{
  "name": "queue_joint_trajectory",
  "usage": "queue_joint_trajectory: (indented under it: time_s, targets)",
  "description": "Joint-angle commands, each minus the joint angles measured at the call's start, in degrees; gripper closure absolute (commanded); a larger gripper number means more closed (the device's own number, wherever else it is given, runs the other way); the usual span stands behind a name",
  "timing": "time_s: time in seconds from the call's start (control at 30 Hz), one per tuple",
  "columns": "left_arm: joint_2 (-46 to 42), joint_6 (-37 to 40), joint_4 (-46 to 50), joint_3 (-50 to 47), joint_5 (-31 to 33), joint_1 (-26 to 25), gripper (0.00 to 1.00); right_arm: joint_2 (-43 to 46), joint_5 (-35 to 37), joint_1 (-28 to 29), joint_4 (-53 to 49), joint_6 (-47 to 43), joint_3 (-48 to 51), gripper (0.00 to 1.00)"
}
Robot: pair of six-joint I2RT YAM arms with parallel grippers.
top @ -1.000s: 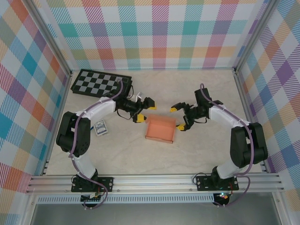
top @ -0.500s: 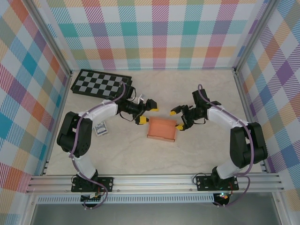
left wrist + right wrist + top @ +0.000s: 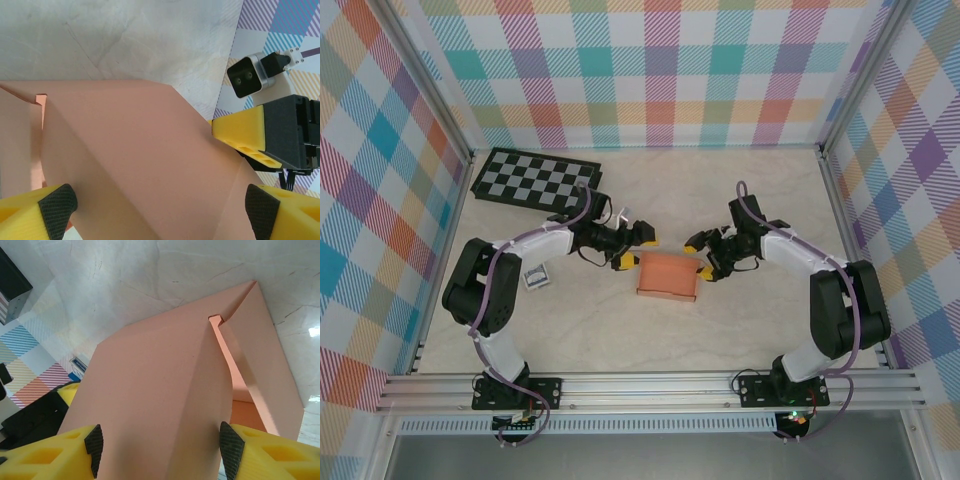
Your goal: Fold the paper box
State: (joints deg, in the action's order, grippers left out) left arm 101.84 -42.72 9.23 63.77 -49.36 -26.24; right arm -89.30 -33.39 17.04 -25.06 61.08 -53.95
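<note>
Top view first: the paper box is sitting near the middle of the table, looking like a shallow open tray. The left gripper is hanging at the box's 10 o'clock corner and the right gripper at its 2 o'clock corner. A checkerboard is lying off at 10 o'clock, well apart, and a small blue-and-white card pack is sitting at 9 o'clock beside the left arm.

Left wrist view: the pads are standing wide apart with a slanted orange panel running between them, so I'm calling those fingers open. The right arm's yellow finger is poking in at 3 o'clock, right at the panel's edge.

Right wrist view: the pads are straddling a raised panel, sitting right at its edges (honestly can't tell if they're squeezing it or just flanking it). A notch at the panel's top corner is gaping open.

My read: it's roughly midway. The sides are standing up, but the flaps look untucked and the box isn't closed yet.

The table is pale and marble-patterned, boxed in by pastel plaid walls and an aluminium frame.
</note>
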Motion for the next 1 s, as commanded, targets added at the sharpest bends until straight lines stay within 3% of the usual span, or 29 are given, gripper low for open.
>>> queue_joint_trajectory:
  time_s: [0.0,0.4,0.63,0.8,0.97]
  targets:
    - [0.07,-2.66,-4.78,-1.26,-0.1,-1.0,0.1,-0.52,-0.24,0.71,2.16,-1.96,0.6,0.36]
    - [1.4,-4.72,-4.8,1.45,-2.49,-3.36,0.07,-1.31,-0.89,0.72,2.71,-1.08,-0.39,0.38]
    - [2.82,5.96,3.13,1.07,2.98,-3.29,0.08,-1.49,1.25,0.7,-0.6,-6.34,-1.47,0.4]
    - [3.49,12.46,5.68,0.09,7.49,-3.31,0.1,-3.45,4.32,0.7,-9.54,-15.33,-6.38,0.4]
    - [4.08,14.42,6.15,-0.28,7.62,-3.37,0.13,-3.41,5.71,0.72,-10.53,-17.22,-6.47,0.39]
